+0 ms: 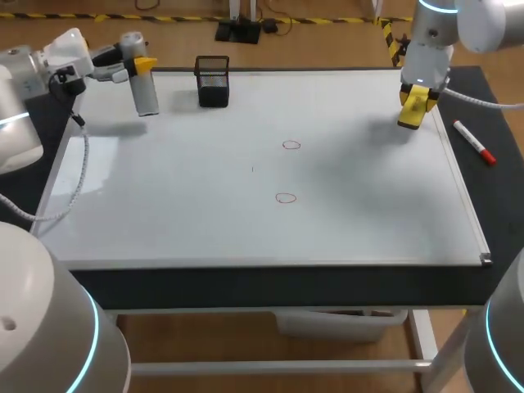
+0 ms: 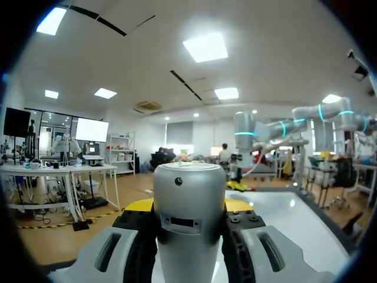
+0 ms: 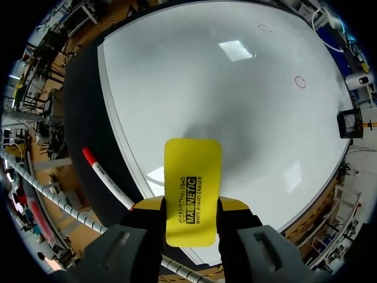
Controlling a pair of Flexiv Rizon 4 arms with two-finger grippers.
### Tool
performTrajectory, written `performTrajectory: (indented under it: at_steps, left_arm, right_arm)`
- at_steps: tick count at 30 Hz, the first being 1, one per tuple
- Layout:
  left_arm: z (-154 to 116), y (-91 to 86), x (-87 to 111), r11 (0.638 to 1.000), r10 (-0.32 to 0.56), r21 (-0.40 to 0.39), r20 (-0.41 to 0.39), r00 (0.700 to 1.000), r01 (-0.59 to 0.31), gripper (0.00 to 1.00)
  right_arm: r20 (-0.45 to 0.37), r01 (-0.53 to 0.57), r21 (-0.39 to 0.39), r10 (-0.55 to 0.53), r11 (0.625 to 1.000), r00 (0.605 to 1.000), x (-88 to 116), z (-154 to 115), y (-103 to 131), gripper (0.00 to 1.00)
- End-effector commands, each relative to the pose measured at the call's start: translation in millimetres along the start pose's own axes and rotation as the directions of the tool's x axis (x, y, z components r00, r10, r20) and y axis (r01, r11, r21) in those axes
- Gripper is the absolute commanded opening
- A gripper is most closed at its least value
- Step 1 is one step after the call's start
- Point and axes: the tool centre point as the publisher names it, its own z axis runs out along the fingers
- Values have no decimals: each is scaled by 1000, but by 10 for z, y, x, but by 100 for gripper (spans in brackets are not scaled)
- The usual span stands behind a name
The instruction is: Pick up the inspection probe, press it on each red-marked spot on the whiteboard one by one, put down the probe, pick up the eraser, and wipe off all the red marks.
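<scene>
While left gripper (image 1: 143, 65) clamps the silver cylindrical probe (image 2: 189, 194) at 10 o'clock and right gripper (image 3: 190, 207) the yellow block eraser (image 3: 193, 171) at 2, both red circles (image 1: 291, 145) sit unwiped on the whiteboard (image 1: 188, 213).

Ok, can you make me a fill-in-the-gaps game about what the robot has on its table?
1. The right arm's fingers are shut on a yellow ____.
2. The left arm's fingers grip a silver ____.
3. The whiteboard shows ____ red circles.
4. The marker beside the whiteboard has a ____ cap.
Missing words: eraser; probe; two; red.
</scene>
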Motion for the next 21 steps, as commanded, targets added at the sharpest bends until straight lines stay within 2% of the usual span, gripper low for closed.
performTrajectory:
  at_steps: [1,3,10,21]
  left_arm:
    - [-32,-23,21,1000,2,0,3,1000,-2,0]
    - [-32,-23,21,1000,2,0,3,1000,-2,0]
    - [-32,-23,21,1000,2,0,3,1000,-2,0]
    - [-32,-23,21,1000,2,0,3,1000,-2,0]
  right_arm:
    - [-4,2,-1,-2,1000,1000,-2,-6,-15,0]
    - [-4,2,-1,-2,1000,1000,-2,-6,-15,0]
    - [11,64,-20,-64,998,998,-306,41,184,0]
    - [34,248,-23,-247,969,968,-1028,-52,693,0]
